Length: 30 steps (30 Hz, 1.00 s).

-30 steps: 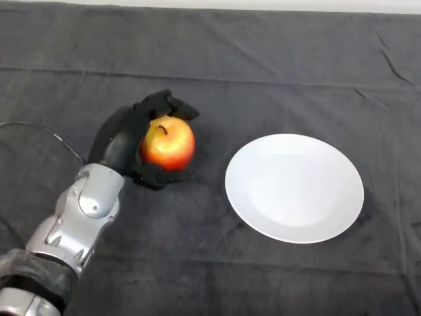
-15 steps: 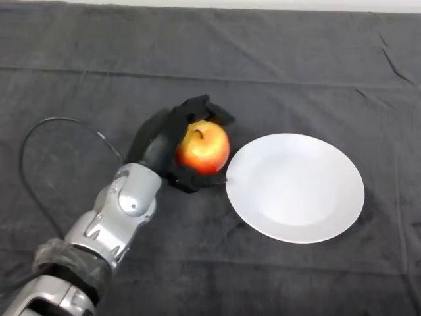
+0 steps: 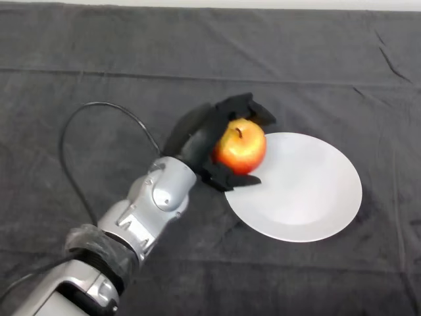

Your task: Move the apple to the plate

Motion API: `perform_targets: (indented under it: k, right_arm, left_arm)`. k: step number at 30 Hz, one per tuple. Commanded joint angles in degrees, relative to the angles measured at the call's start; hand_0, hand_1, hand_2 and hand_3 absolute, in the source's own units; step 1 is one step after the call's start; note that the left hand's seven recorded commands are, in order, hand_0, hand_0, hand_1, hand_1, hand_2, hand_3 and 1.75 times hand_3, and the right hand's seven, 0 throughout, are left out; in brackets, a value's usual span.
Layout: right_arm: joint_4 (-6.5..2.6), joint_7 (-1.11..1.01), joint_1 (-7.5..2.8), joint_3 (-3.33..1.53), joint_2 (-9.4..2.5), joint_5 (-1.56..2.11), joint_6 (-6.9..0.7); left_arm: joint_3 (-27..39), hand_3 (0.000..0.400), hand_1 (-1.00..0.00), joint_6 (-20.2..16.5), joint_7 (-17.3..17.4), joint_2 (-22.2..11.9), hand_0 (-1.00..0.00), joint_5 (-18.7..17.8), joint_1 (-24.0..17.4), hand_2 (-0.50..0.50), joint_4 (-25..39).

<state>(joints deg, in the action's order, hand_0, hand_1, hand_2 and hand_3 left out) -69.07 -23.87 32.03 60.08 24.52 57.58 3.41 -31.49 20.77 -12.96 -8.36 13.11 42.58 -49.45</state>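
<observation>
The apple (image 3: 241, 145) sits in my left hand (image 3: 209, 139), over the left edge of the plate (image 3: 309, 197) — whether it is clear of the rim or just grazing it I can't tell from the head view. The fingers (image 3: 248, 108) are curled round the far side of the fruit, and the thumb comes round it on the near side, so the hand is clamped on the apple from either side. The stem points up, roughly toward the camera.

I judge this fruit to be firm and fairly weighty for its size, with smooth, waxy skin that could slide against hard black fingers if the hold slackens. It won't crush under a sensible squeeze, though it would bruise if dropped. The round shape gives no natural edge to hook — the widest part of the body, where I have it now, is the sensible place to hold.

The plate is white, shallow and bare, lying on the dark cloth over the surface. I'd want the apple carried further in toward the middle before letting go, since a round fruit set down near the rim may well roll off.
</observation>
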Motion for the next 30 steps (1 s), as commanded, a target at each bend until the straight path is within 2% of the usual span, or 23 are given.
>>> perform_targets:
  k: [1, 11, 23, 24, 25, 26, 27, 28, 29, 30]
  right_arm:
    - [2.02, -0.01, -0.50, 0.59, -0.22, 1.36, 0.48]
    - [1.80, -0.14, -0.44, 0.63, -0.14, 1.38, 0.53]
    - [1.55, -0.28, -0.37, 0.68, -0.04, 1.41, 0.58]
    - [1.53, -0.30, -0.36, 0.68, -0.03, 1.41, 0.59]
    - [1.51, -0.31, -0.36, 0.68, -0.03, 1.41, 0.59]
    - [1.49, -0.32, -0.35, 0.69, -0.02, 1.41, 0.59]
    - [1.48, -0.33, -0.35, 0.69, -0.01, 1.42, 0.60]
    - [1.46, -0.34, -0.34, 0.70, 0.00, 1.42, 0.60]
    - [1.44, -0.35, -0.34, 0.70, 0.00, 1.42, 0.61]
    - [1.42, -0.36, -0.33, 0.70, 0.01, 1.42, 0.61]
  left_arm:
    - [-1.44, 0.400, -1.00, 1.65, -1.07, 0.52, -1.00, -1.50, 5.35, 0.00, -2.25]
    - [-7.79, 0.400, -1.00, 3.16, -1.95, 2.01, -1.00, -5.42, 7.29, 0.00, -5.49]
    - [-13.75, 0.400, -1.00, 4.72, -2.16, 2.19, -1.00, -9.50, 8.21, 0.00, -7.53]
    - [-14.10, 0.400, -0.89, 4.79, -2.08, 2.17, -1.00, -9.80, 8.30, -0.06, -7.69]
    - [-14.39, 0.350, -0.76, 4.83, -1.97, 2.15, -0.87, -10.09, 8.43, -0.06, -7.83]
    - [-14.68, 0.350, -0.76, 4.85, -1.84, 2.12, -0.87, -10.40, 8.57, -0.06, -7.98]
    - [-14.91, 0.207, -0.52, 4.88, -1.74, 2.10, -0.35, -10.65, 8.68, 0.08, -8.11]
    - [-15.16, 0.154, -0.38, 4.90, -1.64, 2.08, -0.20, -10.92, 8.80, 0.09, -8.25]
    - [-15.40, 0.002, 0.00, 4.90, -1.56, 2.06, 0.00, -11.18, 8.92, 0.00, -8.38]
    - [-15.60, 0.000, 0.00, 4.90, -1.51, 2.06, 0.00, -11.40, 9.01, 0.00, -8.47]
